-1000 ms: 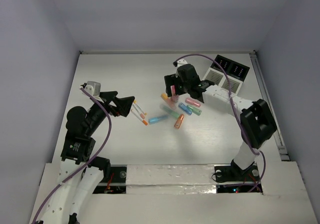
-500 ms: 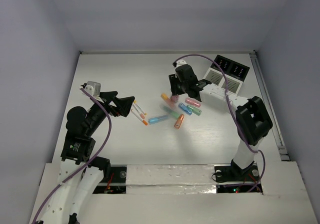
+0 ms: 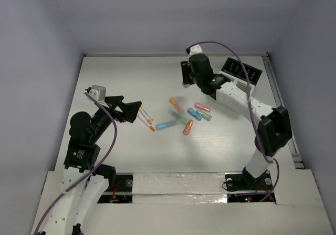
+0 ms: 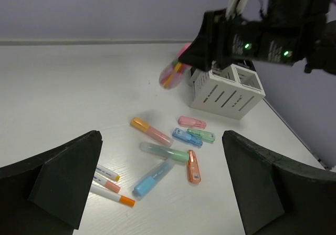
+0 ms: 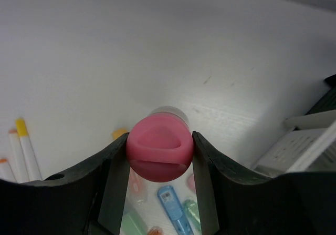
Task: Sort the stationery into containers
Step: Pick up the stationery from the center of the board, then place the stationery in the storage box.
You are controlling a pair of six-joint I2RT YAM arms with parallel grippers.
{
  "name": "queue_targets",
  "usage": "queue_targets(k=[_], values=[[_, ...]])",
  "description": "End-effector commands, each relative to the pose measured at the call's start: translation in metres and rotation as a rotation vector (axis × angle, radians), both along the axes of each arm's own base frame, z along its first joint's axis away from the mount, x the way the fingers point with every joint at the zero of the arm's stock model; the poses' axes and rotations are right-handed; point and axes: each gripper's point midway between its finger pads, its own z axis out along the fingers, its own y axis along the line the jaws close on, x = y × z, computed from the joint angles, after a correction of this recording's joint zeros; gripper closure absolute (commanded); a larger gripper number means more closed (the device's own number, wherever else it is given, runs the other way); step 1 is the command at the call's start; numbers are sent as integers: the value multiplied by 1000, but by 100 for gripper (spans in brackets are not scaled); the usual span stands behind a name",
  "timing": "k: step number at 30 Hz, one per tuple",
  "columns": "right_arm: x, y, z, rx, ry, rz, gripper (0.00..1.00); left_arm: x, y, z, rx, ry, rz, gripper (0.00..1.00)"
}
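Observation:
My right gripper (image 3: 185,80) is shut on the stubby pink cylinder (image 5: 159,146), which hangs above the table left of the white slatted organizer (image 4: 228,90). That pink cylinder (image 4: 170,74) is tilted in the jaws. Below it lie several pastel capsule pieces (image 3: 186,116): a blue one (image 4: 152,177), a green one (image 4: 168,153) and an orange one (image 4: 193,166) among them. Three thin white sticks (image 4: 107,185) lie to their left. My left gripper (image 3: 135,111) stands open just left of the sticks, nothing between its fingers. The black section (image 3: 241,69) sits at the organizer's back.
The right arm's forearm (image 3: 236,95) reaches over the organizer and hides part of it in the top view. Grey walls close the table on three sides. The table's right edge rail (image 3: 281,109) runs to the right of the containers.
My right gripper closed on the pink cylinder and raised it off the table, moving toward the far side. The left arm has not moved.

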Motion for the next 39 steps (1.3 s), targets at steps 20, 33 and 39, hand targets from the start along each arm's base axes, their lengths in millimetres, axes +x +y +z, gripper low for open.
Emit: queue_targets(k=[20,33,39], values=[[78,-216,136,61,-287,-475,74,3,-3,8,2,-46,-11,1],[94,-231,81,64,-150,-471,74,3,-4,8,0,-46,-20,1],[97,-235,59,70,-105,-491,73,5,-6,6,2,-38,-26,1]])
